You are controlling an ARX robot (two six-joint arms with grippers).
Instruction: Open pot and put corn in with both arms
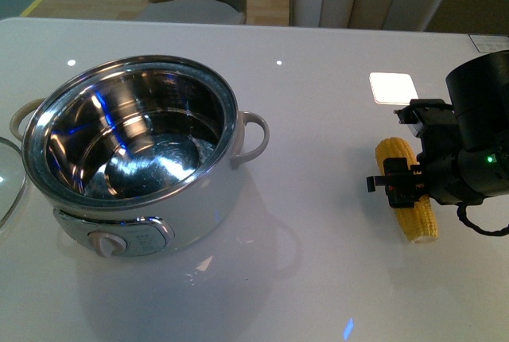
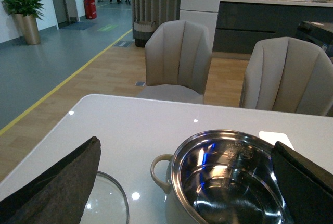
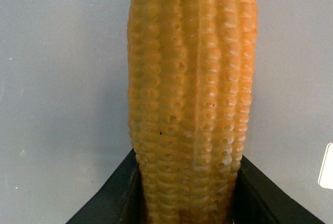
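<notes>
The cream-white pot (image 1: 219, 199) stands uncovered at the table's left, its steel inside empty. The left wrist view looks down on its rim (image 2: 179, 153) from above. My left gripper (image 2: 182, 193) is open, its dark fingers (image 2: 57, 182) spread wide to either side of the pot, and it does not show in the front view. The yellow corn (image 1: 419, 216) lies on the table at the right. My right gripper (image 1: 406, 183) is shut on the corn's middle. Up close, the corn (image 3: 192, 78) sits between the two black fingers (image 3: 112, 198).
A glass lid (image 1: 6, 179) lies flat on the table left of the pot and shows as the lid (image 2: 106, 203) in the left wrist view. A white card (image 1: 393, 87) lies behind the corn. Beige chairs (image 2: 179, 57) stand beyond the table's far edge.
</notes>
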